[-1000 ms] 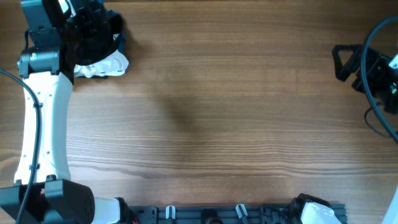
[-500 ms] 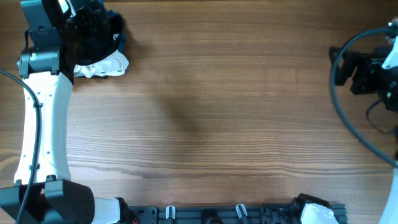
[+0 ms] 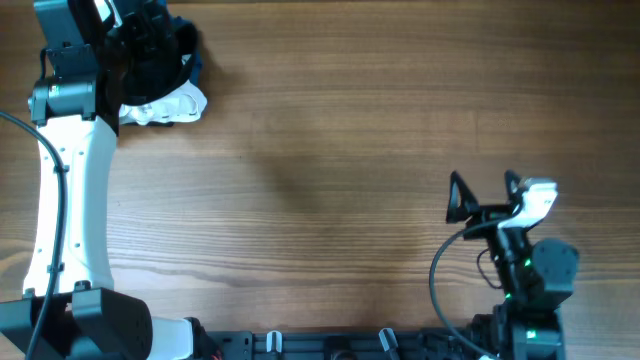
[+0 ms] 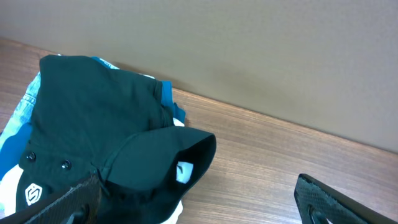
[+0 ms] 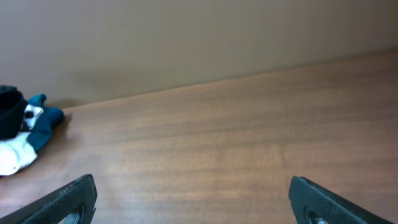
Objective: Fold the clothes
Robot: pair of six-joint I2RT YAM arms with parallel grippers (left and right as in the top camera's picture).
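The black collared shirt (image 4: 93, 118) lies folded on top of a bundle at the table's far left corner (image 3: 170, 50). Its buttons and small white logo show in the left wrist view. My left gripper (image 4: 199, 208) is wide open high above the shirt. One finger is well above the shirt and the other is over bare wood; it holds nothing. My right gripper (image 3: 483, 190) is open and empty above the table at the front right, far from the shirt. In the right wrist view (image 5: 196, 202) it frames bare wood, with the shirt (image 5: 9, 112) far off to the left.
White and blue garments (image 3: 168, 104) lie under the black shirt and stick out at its front edge (image 4: 15, 124). A plain wall runs behind the wooden table (image 3: 330, 150). My left arm (image 3: 70, 190) runs along the left side.
My right arm has swung from the far right edge down to the front right of the table, its open gripper now pointing toward the back. The left arm and the shirt have not moved.
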